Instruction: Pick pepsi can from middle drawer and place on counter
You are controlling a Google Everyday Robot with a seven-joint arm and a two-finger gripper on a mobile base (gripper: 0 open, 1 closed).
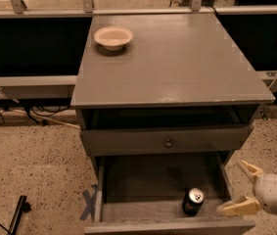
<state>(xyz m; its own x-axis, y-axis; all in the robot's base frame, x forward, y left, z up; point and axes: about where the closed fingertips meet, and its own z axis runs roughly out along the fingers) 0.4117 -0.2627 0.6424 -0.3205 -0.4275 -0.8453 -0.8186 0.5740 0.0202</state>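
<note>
One end effector (237,189) is hovering w/ fingers spread, released, gripping nothing, at the open drawer's (143,182) front-right corner. Upright can (193,201) is standing just left of it, not touching, inside drawer. Table (177,62) w/ bowl (113,36) is sitting well above-left.

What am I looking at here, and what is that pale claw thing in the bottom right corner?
There is only one camera view, looking down from above and in front. The pale thing is the robot's gripper, the hand at the end of its right arm. It sits low on the right, beside the open middle drawer. Its two jaws are spread apart and hold nothing. Inside the drawer, near the front right, a pepsi can stands upright. The gripper is close to it but not touching. The flat grey top is the counter, with a cream bowl at its back left.
</note>
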